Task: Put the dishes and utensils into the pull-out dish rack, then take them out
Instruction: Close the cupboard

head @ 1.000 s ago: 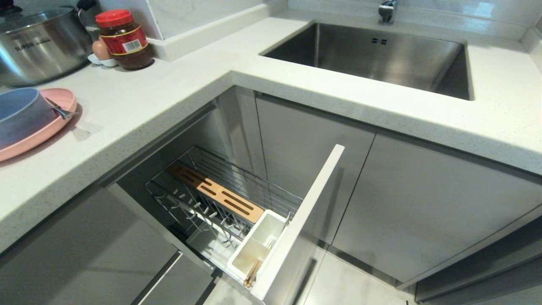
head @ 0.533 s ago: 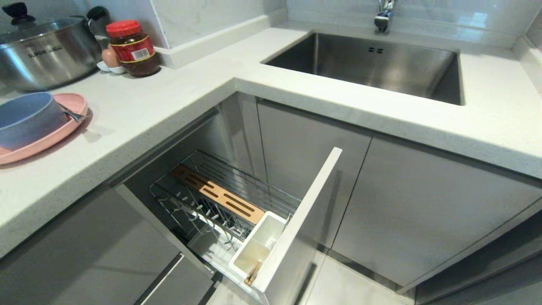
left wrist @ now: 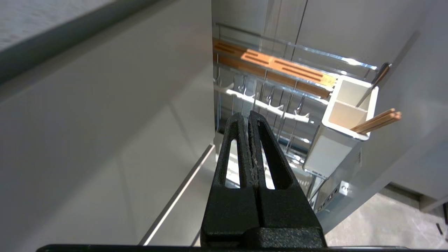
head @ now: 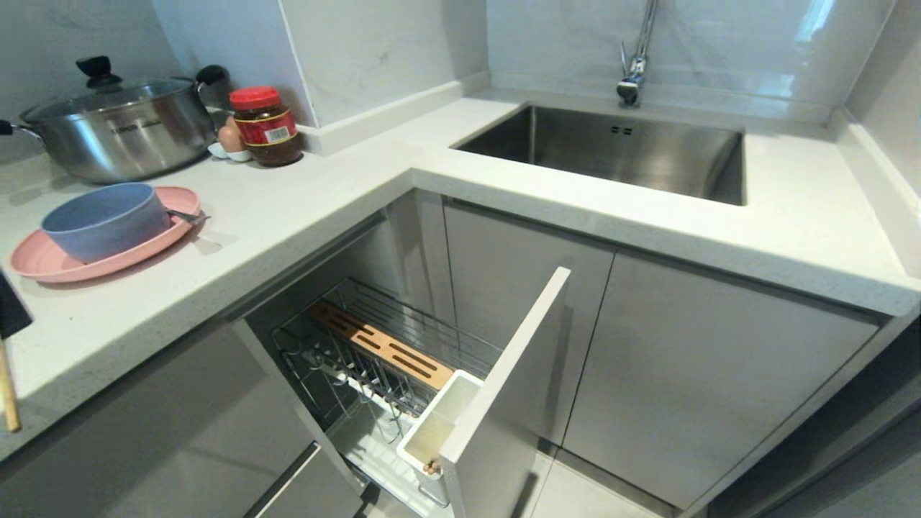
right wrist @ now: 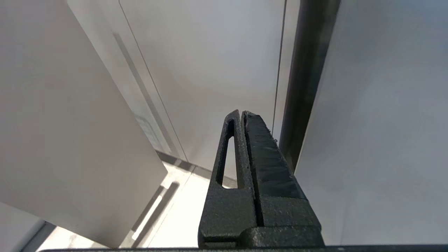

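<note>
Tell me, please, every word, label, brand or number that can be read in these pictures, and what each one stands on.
Steel pot: a dark line of brand lettering on its side, too small to read now.
Red-lidded jar: a red and yellow label with a white barcode patch; its print is too blurred to read.
Pull-out dish rack, sink, cabinet fronts: no text visible.
Both wrist views: no text visible.

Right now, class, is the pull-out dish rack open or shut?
Open. The dish rack is slid out of the cabinet, with its white front panel standing clear of the doors, so the wooden board and chopsticks show.
</note>
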You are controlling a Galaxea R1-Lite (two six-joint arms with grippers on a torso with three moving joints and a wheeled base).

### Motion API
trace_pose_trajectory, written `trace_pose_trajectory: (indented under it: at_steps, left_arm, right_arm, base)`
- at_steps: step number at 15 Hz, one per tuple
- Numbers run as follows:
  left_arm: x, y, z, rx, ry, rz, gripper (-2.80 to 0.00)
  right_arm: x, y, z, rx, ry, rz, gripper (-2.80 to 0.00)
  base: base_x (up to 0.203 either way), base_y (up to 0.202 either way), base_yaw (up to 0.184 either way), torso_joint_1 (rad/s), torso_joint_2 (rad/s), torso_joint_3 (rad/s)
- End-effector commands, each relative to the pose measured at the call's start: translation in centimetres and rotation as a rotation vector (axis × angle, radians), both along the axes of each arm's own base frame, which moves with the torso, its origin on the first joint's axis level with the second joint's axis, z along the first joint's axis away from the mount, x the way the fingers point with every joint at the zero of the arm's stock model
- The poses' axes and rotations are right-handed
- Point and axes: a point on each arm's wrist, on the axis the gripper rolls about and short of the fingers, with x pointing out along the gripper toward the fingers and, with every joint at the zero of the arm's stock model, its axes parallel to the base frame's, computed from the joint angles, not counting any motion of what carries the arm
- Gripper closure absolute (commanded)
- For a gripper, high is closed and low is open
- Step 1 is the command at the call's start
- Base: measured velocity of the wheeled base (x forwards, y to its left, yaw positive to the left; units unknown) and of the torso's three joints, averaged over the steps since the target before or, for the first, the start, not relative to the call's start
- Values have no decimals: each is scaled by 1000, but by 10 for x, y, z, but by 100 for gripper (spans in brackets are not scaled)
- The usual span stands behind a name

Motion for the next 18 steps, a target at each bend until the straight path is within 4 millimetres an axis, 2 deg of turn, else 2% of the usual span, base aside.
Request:
trace_pose_trajectory:
  at_steps: [1, 18]
  left_arm:
    - [0, 0, 0, 0, 2, 0, 0]
    - [0, 0, 0, 0, 2, 0, 0]
  right_arm:
    - [0, 0, 0, 1, -3, -1, 0]
    - [0, 0, 0, 1, -3, -1, 0]
  base:
    - [0, 0, 0, 4, 2, 201]
    - [0, 0, 0, 3, 1, 202]
